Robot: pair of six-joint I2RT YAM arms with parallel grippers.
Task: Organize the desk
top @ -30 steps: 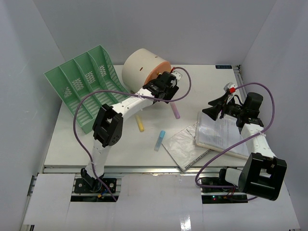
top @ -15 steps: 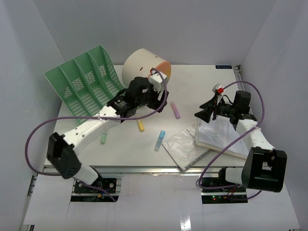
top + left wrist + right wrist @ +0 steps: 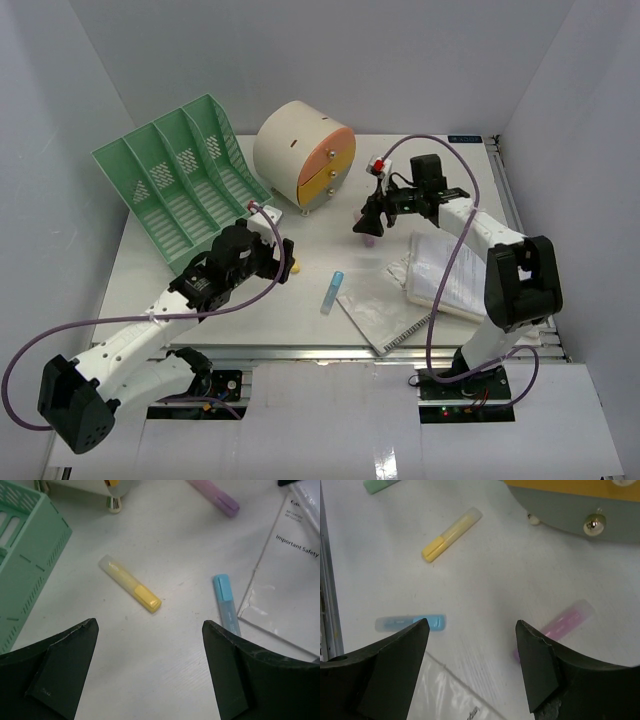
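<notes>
Left wrist: translucent yellow highlighter (image 3: pixel 130 583); matte white desk (image 3: pixel 175 540)

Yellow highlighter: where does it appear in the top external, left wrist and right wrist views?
Top external: the yellow highlighter lies just left of centre.
Left wrist: left of centre, lying diagonally.
Right wrist: upper left, lying diagonally.
Shared landmark: the blue highlighter lies close by in all three views.
</notes>
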